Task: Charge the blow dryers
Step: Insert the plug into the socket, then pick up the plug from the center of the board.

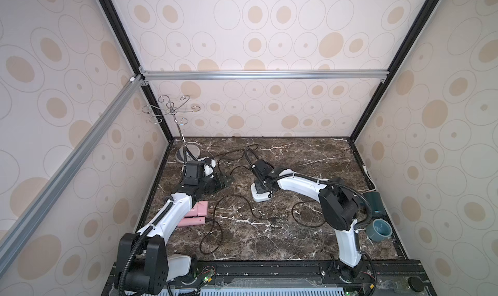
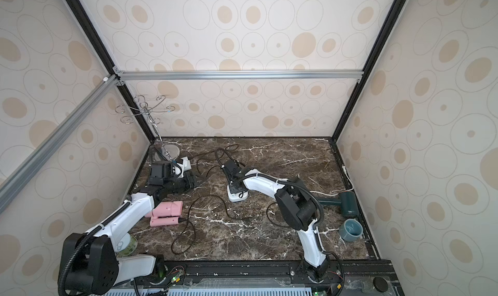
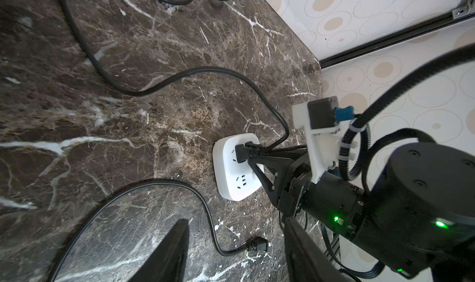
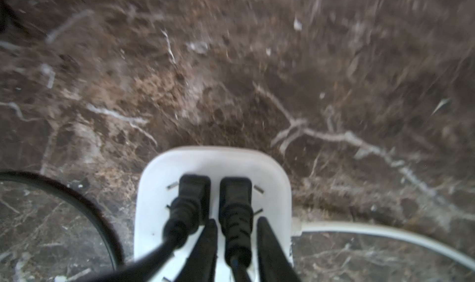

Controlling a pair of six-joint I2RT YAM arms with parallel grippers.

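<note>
Right wrist view looks down on the white socket block (image 4: 213, 162), where two black plugs (image 4: 194, 193) sit pushed in side by side. The right gripper (image 4: 236, 220) straddles one of them, its fingers (image 4: 270, 247) parted with a sliver of white showing on either side of the plug, so it is released, not clamped. In a top view the block lies mid-table (image 1: 296, 227) under that gripper. The left gripper (image 3: 236, 220) hangs with jaws wide apart and nothing between them, near the white dryer (image 1: 208, 165), which lies at the far left by the wire stand (image 1: 172, 111). The pink dryer (image 1: 198, 213) lies beside the left arm, nearer the front. The green dryer (image 1: 375, 203) lies at the right edge, just beside the cup (image 1: 378, 228). A loose plug (image 3: 257, 246) lies on the table, apart from the block.
</note>
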